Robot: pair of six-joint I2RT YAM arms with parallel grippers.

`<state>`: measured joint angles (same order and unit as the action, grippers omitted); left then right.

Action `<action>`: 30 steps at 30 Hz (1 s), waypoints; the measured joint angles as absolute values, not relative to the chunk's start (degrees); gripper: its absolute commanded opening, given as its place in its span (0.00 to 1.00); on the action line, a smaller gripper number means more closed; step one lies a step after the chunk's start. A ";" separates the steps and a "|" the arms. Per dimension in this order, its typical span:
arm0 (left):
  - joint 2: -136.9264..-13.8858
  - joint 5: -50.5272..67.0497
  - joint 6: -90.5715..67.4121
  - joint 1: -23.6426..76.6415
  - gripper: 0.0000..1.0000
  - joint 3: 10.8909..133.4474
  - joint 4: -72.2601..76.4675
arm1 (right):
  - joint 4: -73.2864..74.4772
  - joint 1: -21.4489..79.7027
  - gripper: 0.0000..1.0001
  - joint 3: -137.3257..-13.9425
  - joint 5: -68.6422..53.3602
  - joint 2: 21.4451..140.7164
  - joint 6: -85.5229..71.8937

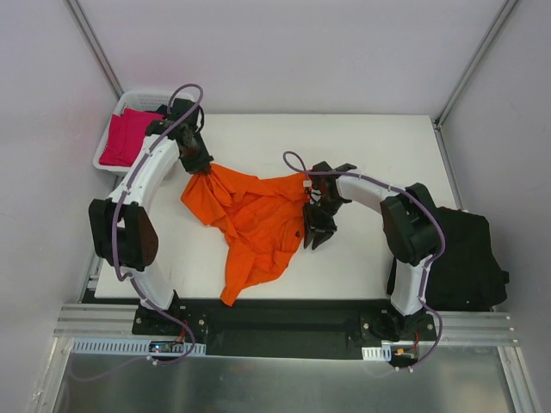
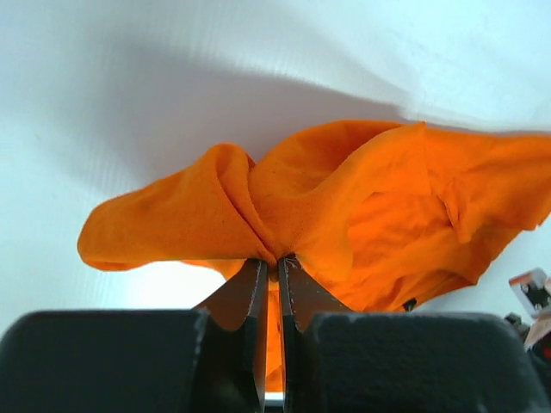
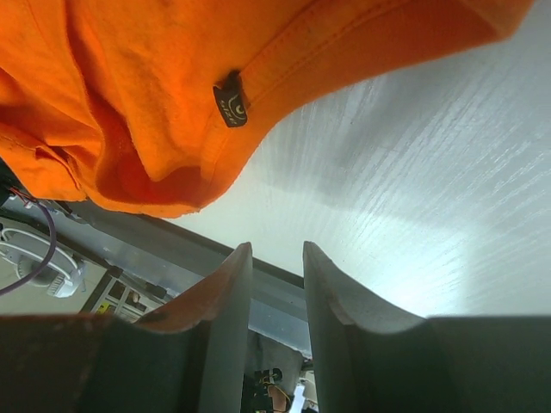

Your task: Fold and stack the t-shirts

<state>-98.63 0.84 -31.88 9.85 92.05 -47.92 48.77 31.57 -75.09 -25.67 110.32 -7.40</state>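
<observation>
A bright orange t-shirt lies crumpled on the middle of the white table. My left gripper is shut on a bunched fold at the shirt's far left corner; in the left wrist view the jaws pinch the orange cloth. My right gripper hangs just off the shirt's right edge, jaws apart with nothing between them. The orange hem with a small black label sits above its fingers. Black t-shirts lie heaped at the right. A magenta-pink t-shirt rests in the basket.
A white lattice basket stands off the table's far left corner. The black heap hangs over the table's right edge beside the right arm's base. Grey walls close in on three sides. A metal rail runs along the near edge.
</observation>
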 measured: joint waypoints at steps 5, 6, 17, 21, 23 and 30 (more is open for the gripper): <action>-104.66 -0.93 -30.61 8.08 0.70 97.25 -48.77 | 49.04 30.96 0.33 -75.09 -25.69 110.32 -6.79; -105.62 -1.56 -30.20 7.81 0.94 97.73 -48.90 | 49.10 30.92 0.33 -75.09 -25.69 110.32 -6.74; -107.42 -0.30 -29.87 8.01 0.99 97.82 -49.65 | 49.58 30.57 0.33 -75.13 -25.65 110.32 -5.87; -103.02 2.76 -31.16 11.60 0.99 93.06 -48.34 | 50.78 29.95 0.33 -77.34 -24.84 110.91 -5.50; -99.61 4.51 -32.25 14.98 0.99 88.51 -47.18 | 51.68 28.80 0.34 -81.45 -24.86 112.86 -5.26; -92.58 7.94 -34.87 24.25 0.99 75.94 -44.95 | 54.30 23.68 0.37 -101.32 -24.99 124.20 -4.67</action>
<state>-92.58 7.94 -34.87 24.25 75.94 -44.95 54.30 23.68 -101.32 -24.99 124.20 -4.67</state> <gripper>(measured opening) 0.992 0.370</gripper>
